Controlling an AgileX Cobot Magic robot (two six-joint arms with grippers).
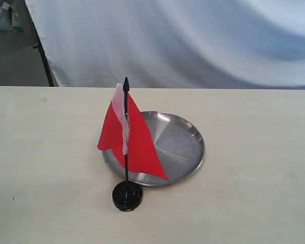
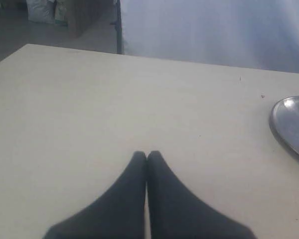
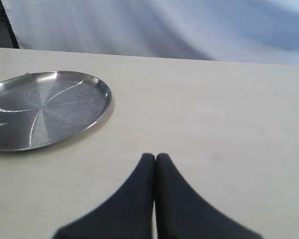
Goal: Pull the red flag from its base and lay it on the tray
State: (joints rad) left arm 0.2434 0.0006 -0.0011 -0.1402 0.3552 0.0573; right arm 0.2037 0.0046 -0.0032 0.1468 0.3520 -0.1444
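My left gripper is pressed together, holding nothing. The red flag stands upright in its base, mid-worktop beside the tray, well apart from both jaws. My right gripper is likewise closed and empty.

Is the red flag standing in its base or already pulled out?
In, upright: the stick of the red flag rises straight out of the base, which stands by the tray.

The left gripper, with its 2 dark tapered fingers pressed together, hangs over the pale beige table. Well apart from it (partly cropped) lies the round shiny steel tray, with pale blue-white cloth beyond the table's far edge.
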